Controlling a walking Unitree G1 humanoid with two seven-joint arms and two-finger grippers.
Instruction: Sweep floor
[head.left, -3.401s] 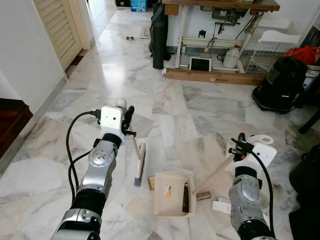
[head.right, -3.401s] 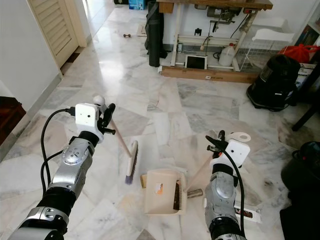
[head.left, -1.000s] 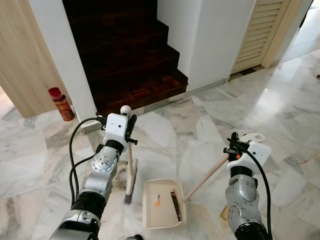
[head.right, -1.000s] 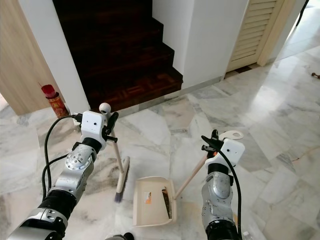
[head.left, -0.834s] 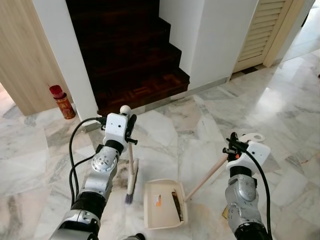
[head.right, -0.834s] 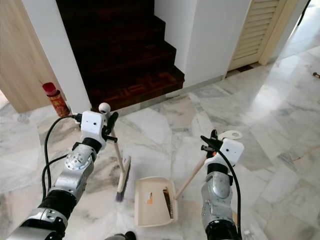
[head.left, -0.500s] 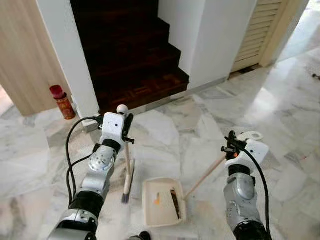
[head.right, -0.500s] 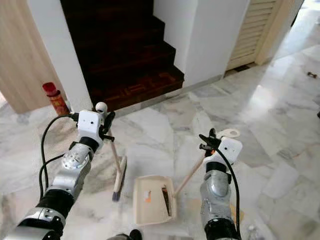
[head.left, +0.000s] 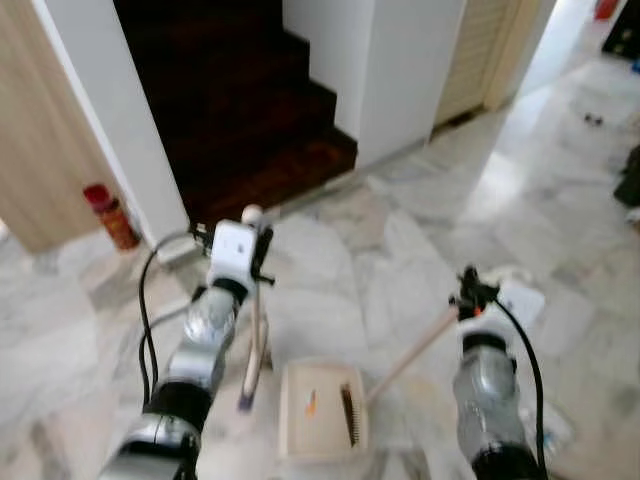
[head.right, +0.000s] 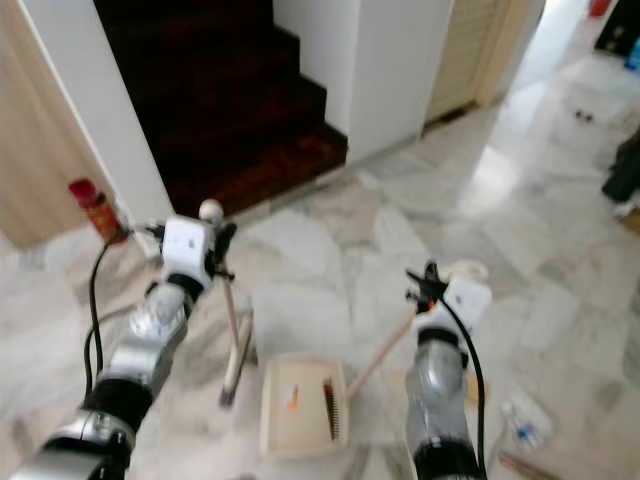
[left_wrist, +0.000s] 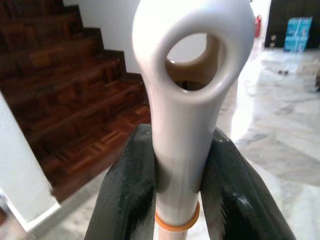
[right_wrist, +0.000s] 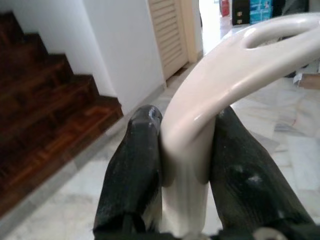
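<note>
Camera swing, not tools: the whole view had shifted and blurred since half a second before, while broom and dustpan kept their places before the robot.

Nearest, the dustpan (head.left: 322, 423) lay flat on the marble floor (head.left: 400, 250), its long handle slanting up to the right gripper (right_wrist: 182, 150), fingers pinched on it. Just left, the broom (head.left: 252, 350) stood near upright, bristles down by the pan, its looped top clamped in the left gripper (left_wrist: 175, 185). Beyond rose the dark stairs (head.left: 230, 110). Seemingly mid-walk between patches; next, find debris, then settle the pan.
</note>
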